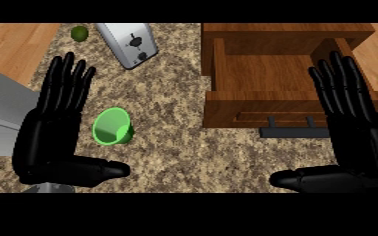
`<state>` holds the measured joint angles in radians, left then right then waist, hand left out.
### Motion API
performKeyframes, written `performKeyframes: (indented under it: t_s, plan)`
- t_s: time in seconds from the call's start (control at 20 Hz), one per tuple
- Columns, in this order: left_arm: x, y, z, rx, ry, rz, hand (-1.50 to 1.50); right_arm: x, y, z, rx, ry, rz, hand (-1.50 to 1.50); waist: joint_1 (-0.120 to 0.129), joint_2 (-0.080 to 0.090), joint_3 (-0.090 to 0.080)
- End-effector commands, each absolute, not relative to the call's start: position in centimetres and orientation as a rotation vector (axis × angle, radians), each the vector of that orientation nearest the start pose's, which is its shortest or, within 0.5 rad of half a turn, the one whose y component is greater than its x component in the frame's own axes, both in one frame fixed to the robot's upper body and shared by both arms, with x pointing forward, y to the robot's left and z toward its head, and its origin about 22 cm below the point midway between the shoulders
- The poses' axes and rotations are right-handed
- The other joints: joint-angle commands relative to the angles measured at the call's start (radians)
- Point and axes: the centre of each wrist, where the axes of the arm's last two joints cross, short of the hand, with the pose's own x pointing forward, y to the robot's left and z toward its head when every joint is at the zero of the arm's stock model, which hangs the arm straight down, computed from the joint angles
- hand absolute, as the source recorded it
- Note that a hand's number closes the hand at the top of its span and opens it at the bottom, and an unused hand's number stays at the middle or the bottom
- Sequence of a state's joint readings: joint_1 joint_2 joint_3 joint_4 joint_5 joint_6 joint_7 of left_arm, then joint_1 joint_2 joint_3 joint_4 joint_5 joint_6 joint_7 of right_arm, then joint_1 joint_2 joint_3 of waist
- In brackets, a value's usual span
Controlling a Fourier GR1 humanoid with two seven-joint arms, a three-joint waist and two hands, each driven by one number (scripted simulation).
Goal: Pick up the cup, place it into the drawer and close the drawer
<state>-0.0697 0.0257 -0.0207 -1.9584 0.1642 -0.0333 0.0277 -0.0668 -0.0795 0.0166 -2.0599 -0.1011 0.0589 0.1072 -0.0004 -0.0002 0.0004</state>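
Currently the green cup [112, 125] is standing upright on the table [177, 145], left of the open drawer [269, 75], while the left hand [55, 125], fingers released, is flanking it and should be closing round its rim, the right hand [347, 125] likewise resting released.

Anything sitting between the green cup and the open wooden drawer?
No. In the head view, only bare speckled countertop lies between the green plastic cup and the open wooden drawer.

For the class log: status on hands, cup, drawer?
Left hand, right hand: open, holding nothing. Green cup on counter beside left hand. Drawer open. Nothing blocking.
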Motion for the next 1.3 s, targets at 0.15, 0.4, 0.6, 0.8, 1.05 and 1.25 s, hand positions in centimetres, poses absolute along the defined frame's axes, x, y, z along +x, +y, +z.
performKeyframes:
  t_s: [0.15, 0.4, 0.6, 0.8, 1.05, 1.25]
  plan:
    - [23.9, 21.2, 10.7, -0.216, -1.978, 0.006, -1.5, 23.4, -21.9, 12.9, 0.132, -2.016, 0.107, -1.5, 0.001, 0.0, 0.0]
    - [25.5, 21.6, 10.3, -0.202, -1.951, 0.049, -1.5, 23.6, -24.7, 12.2, 0.159, -2.002, 0.114, -1.5, -0.002, 0.001, 0.0]
    - [22.6, 21.6, 9.5, -0.175, -1.949, 0.032, -1.5, 23.0, -22.7, 14.2, 0.129, -2.005, 0.127, -1.5, 0.003, 0.0, 0.0]
    - [23.0, 21.4, 7.5, -0.141, -1.909, 0.049, -1.5, 23.2, -23.6, 14.0, 0.137, -2.016, 0.1, -1.5, 0.001, 0.0, 0.0]
    - [23.9, 23.7, 5.7, -0.12, -1.846, 0.074, -1.5, 22.2, -22.6, 13.7, 0.118, -2.02, 0.113, -1.5, 0.0, 0.0, 0.0]
    - [23.1, 25.5, 3.6, -0.079, -1.825, 0.07, -1.5, 23.4, -24.8, 13.3, 0.114, -2.029, 0.101, -1.5, 0.001, 0.0, 0.0]
